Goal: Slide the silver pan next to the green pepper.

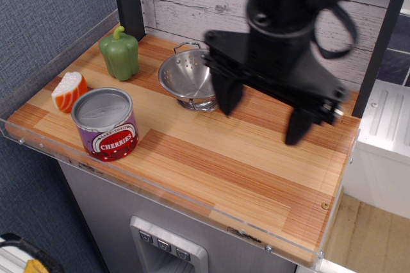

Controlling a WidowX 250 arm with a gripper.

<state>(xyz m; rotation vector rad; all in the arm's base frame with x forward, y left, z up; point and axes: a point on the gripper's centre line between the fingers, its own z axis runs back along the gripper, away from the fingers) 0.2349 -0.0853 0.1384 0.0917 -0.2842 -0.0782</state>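
Currently silver pan (185, 79) sits upright at the counter's (256, 170) back, near the green pepper (120, 54) but apart. Gripper (264, 116) (fingers spread wide, holding nothing) hangs just right of it, hiding its right rim.

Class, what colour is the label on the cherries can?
Purple, with a red and white band on the cherries can; observation.image view.

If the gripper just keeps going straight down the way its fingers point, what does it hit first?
Probably bare wooden tabletop. The open gripper points down with nothing between its fingers, to the right of the silver pan; its left finger may graze the pan's rim, since depth is unclear.
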